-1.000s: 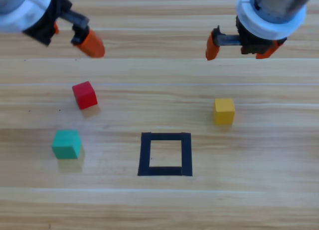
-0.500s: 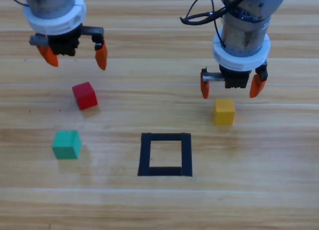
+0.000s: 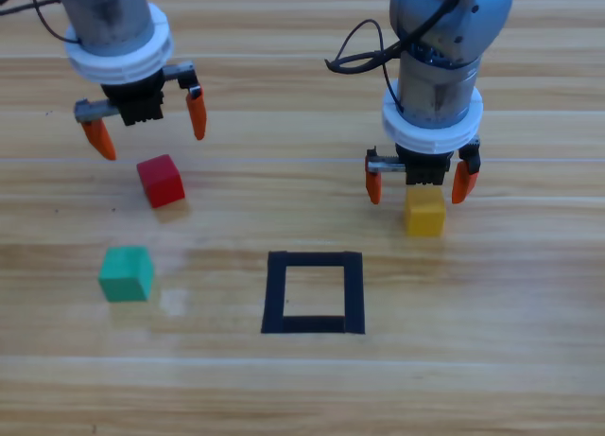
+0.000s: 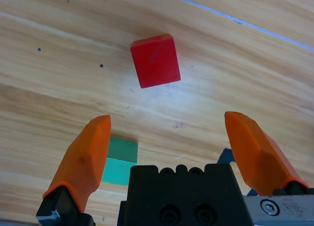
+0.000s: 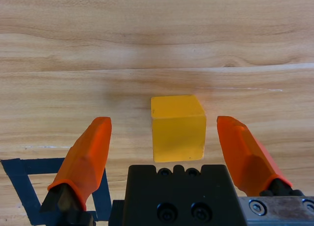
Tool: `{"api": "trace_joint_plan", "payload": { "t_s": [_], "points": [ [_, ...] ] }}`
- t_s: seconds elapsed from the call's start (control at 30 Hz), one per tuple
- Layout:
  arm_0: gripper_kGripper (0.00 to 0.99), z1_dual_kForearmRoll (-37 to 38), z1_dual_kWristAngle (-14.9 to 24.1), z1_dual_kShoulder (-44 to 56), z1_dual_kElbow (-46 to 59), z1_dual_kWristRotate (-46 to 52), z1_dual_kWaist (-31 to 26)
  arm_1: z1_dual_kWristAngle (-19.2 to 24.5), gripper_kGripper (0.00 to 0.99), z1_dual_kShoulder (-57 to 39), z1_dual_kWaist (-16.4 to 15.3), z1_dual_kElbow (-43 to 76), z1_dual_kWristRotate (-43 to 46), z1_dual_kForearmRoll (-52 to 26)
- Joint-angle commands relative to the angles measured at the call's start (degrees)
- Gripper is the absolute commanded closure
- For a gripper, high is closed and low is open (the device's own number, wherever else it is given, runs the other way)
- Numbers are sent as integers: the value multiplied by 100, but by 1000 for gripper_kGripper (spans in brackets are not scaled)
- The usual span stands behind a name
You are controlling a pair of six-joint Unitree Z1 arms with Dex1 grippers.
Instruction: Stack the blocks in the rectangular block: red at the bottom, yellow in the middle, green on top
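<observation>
The red cube (image 3: 161, 181) (image 4: 155, 61) lies on the wood at the left, and my left gripper (image 3: 146, 126) (image 4: 174, 147) hangs open just above and behind it. Below it sits the green cube (image 3: 126, 272), partly seen past the left jaw (image 4: 119, 160). The yellow cube (image 3: 424, 211) (image 5: 177, 127) rests at the right; my right gripper (image 3: 417, 183) (image 5: 169, 152) is open over it, one jaw on either side, not touching. The rectangular block (image 3: 314, 292) is a black tape outline at centre front with nothing in it; its corner shows in the right wrist view (image 5: 29, 187).
A black cable (image 3: 364, 48) loops off the right arm above the table.
Both arms came in from the top edge. The right gripper dropped over the yellow cube. The left one moved down toward the red cube. No cube has moved.
</observation>
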State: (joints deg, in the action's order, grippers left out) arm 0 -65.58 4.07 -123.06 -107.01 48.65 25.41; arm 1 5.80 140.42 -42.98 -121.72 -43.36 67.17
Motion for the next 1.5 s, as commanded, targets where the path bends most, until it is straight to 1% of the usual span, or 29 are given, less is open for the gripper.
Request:
{"api": "trace_joint_plan", "payload": {
  "t_s": [0.03,0.17,0.23,0.37,0.47,0.63,0.67,0.7,0.73,0.83,0.9,1.1,1.27,1.33,1.4,1.47,1.5],
  "points": [
    [0,-157,-47,-622,-224,461,-142,-123,45,346,238,-18,-6,94],
    [0,-271,-47,-895,-444,689,-159,-281,131,469,334,-9,-24,94],
    [0,-332,-47,-1027,-549,733,-168,-369,159,495,369,8,-41,103],
    [0,-341,-29,-1167,-584,830,-203,-422,175,486,378,35,-121,156],
    [0,-341,-29,-1255,-637,848,-282,-422,274,486,396,52,-129,173],
    [19,-341,-82,-1396,-786,760,-484,-369,788,372,396,70,-77,173],
    [19,-341,-100,-1422,-795,742,-511,-378,912,354,396,61,-41,165],
    [21,-341,-109,-1475,-821,724,-555,-378,975,337,387,52,-24,165],
    [21,-341,-117,-1528,-865,707,-572,-378,990,337,396,35,20,165],
    [19,-341,-144,-1651,-936,689,-607,-369,990,275,378,35,73,165],
    [30,-341,-144,-1712,-953,681,-607,-308,990,64,325,122,90,173],
    [48,-341,-152,-1950,-1032,742,-599,-176,990,-1052,150,659,64,165],
    [129,-341,-232,-2020,-1085,742,-528,-167,990,-2019,-123,1151,29,165],
    [182,-332,-267,-2038,-1094,707,-502,-167,990,-2247,-202,1291,11,165],
    [255,-332,-319,-2081,-1129,645,-467,-194,990,-2388,-255,1423,-6,165],
    [392,-332,-363,-2125,-1173,566,-405,-194,990,-2458,-290,1511,-15,165],
    [479,-341,-372,-2117,-1164,522,-370,-194,990,-2467,-316,1529,-24,165]
  ]
}}
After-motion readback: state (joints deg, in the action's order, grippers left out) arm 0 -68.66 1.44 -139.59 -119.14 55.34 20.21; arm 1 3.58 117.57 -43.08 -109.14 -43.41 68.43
